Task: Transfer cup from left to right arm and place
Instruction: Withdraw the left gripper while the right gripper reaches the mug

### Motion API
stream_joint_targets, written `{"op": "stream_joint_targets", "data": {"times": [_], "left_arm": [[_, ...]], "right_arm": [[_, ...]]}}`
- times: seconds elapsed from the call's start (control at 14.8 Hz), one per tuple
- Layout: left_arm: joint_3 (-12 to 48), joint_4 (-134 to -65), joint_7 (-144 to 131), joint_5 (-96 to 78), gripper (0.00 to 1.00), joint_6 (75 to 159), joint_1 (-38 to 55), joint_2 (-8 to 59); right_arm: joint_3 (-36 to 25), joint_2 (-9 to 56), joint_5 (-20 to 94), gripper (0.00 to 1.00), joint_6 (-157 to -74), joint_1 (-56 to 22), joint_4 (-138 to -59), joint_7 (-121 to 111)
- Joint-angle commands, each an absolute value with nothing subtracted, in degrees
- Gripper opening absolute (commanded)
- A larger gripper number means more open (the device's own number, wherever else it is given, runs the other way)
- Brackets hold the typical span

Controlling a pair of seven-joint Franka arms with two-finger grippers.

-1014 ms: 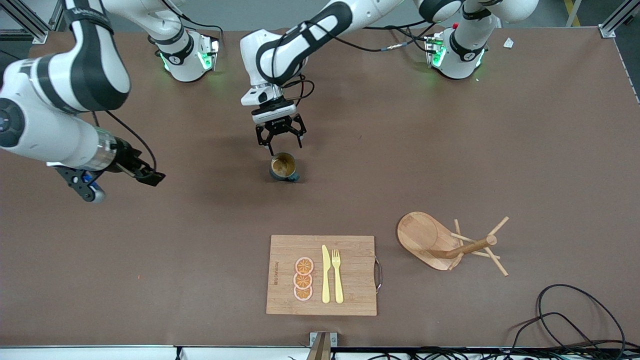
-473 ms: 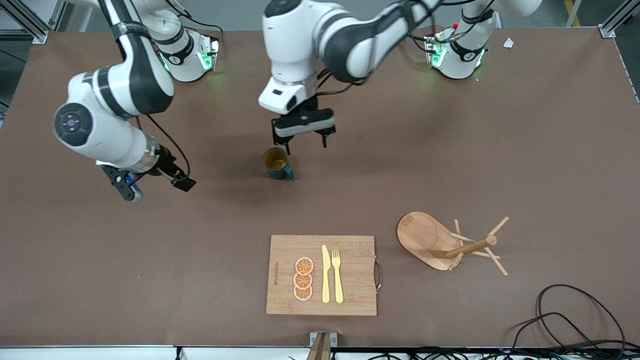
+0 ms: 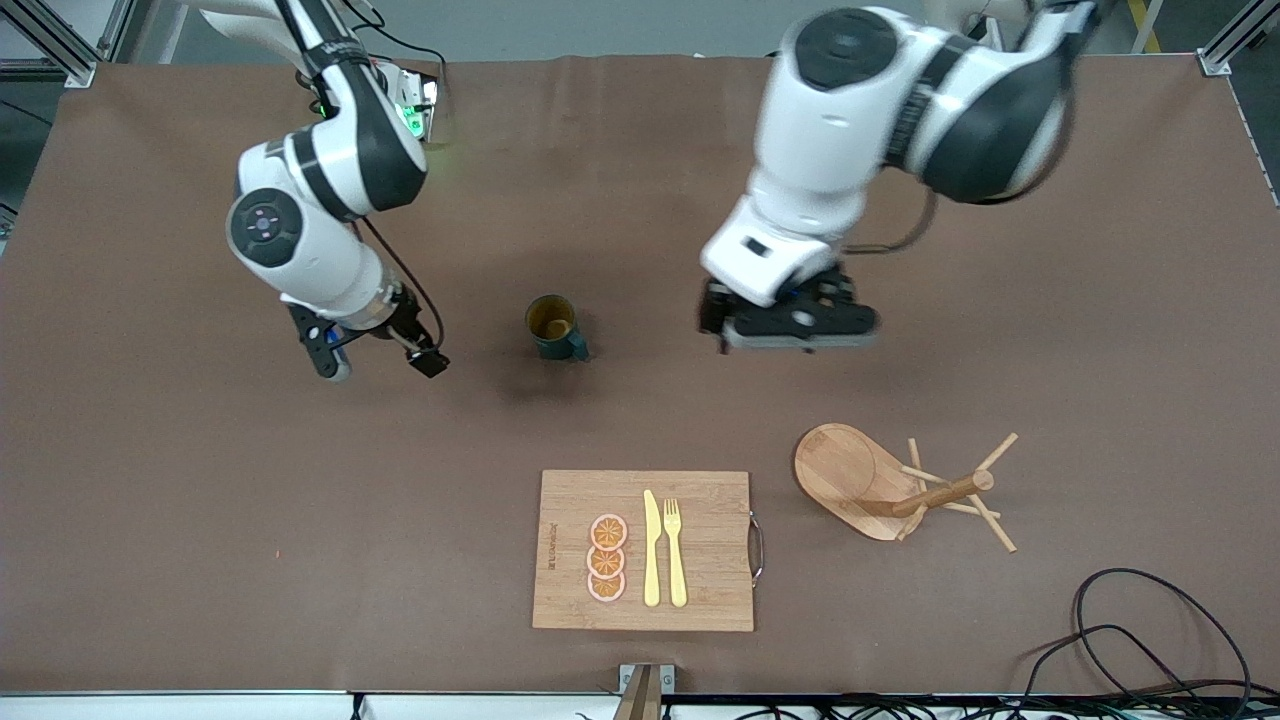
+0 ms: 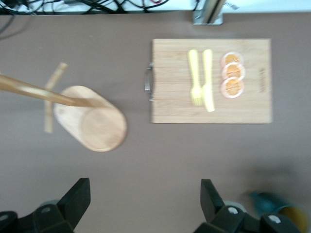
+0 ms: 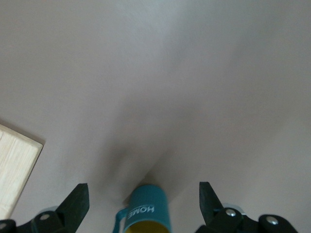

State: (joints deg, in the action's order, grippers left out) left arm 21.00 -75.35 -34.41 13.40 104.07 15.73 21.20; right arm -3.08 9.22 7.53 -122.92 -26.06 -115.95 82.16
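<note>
The dark teal cup (image 3: 552,327) stands upright on the brown table with its handle angled toward the left arm's end; no gripper touches it. My left gripper (image 3: 790,335) hangs open and empty over bare table, on the side of the cup toward the left arm's end. In the left wrist view the left gripper (image 4: 144,187) shows wide-open fingers (image 4: 77,196) and the cup (image 4: 279,216) off in a corner. My right gripper (image 3: 378,362) is open on the cup's side toward the right arm's end. In the right wrist view the cup (image 5: 146,208), lettered HOME, lies ahead of the right gripper (image 5: 143,187).
A wooden cutting board (image 3: 700,540) with a yellow knife (image 3: 651,550), a fork (image 3: 675,550) and orange slices (image 3: 607,557) lies nearer the front camera. A wooden mug tree (image 3: 880,482) stands upright beside it. Black cables (image 3: 1150,640) coil at the front corner.
The left gripper has swung away from above the cup toward the left arm's end. The right gripper has moved in toward the cup. The cup shifted slightly, then stayed put.
</note>
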Motion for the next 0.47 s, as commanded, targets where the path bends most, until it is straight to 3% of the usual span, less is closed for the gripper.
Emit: {"op": "stream_joint_targets", "data": {"times": [0.0,0.2,0.41], "left_arm": [[21.8,-77.1,-24.1,8.5,1.00,99.4,7.8,17.3],[21.8,-77.1,-14.9,8.2,1.00,93.7,-0.8,15.0],[21.3,-76.9,-15.4,7.7,1.00,93.2,-2.8,12.7]], "right_arm": [[-3.6,7.6,8.0,1.00,-125.6,-30.0,-119.0,93.1],[-3.6,8.0,8.0,1.00,-125.7,-32.7,-119.0,108.2],[-3.6,8.6,8.0,1.00,-125.6,-35.2,-119.1,119.9]]}}
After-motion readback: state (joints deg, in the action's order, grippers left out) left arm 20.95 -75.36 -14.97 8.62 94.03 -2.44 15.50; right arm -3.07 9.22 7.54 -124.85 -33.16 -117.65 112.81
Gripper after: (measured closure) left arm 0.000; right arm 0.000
